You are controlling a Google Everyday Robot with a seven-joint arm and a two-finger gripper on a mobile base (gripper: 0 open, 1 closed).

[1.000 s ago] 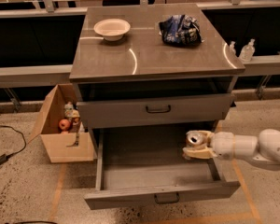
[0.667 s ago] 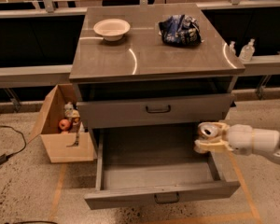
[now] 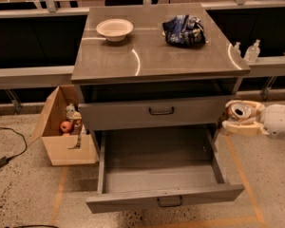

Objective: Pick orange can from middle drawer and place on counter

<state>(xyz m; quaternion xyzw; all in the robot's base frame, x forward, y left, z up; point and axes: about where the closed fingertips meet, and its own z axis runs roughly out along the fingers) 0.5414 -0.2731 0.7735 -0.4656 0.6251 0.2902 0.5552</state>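
Observation:
The orange can [image 3: 241, 111] shows mostly its silver lid and lies between the cream fingers of my gripper [image 3: 232, 117], which is shut on it. The gripper holds the can in the air just right of the cabinet, level with the closed taller-fronted drawer [image 3: 161, 111] and below the counter [image 3: 152, 56]. The middle drawer [image 3: 164, 201] is pulled out wide below, and its grey floor is bare. My white arm [image 3: 278, 121] reaches in from the right edge.
A white bowl [image 3: 114, 29] and a dark blue snack bag [image 3: 183, 31] sit on the counter's far half. Two small bottles [image 3: 251, 51] stand on the rail to the right. An open cardboard box [image 3: 66, 127] with items sits on the floor at left.
My gripper has lifted the can up and to the right, from over the open drawer's right side to beside the cabinet. The drawer stays open.

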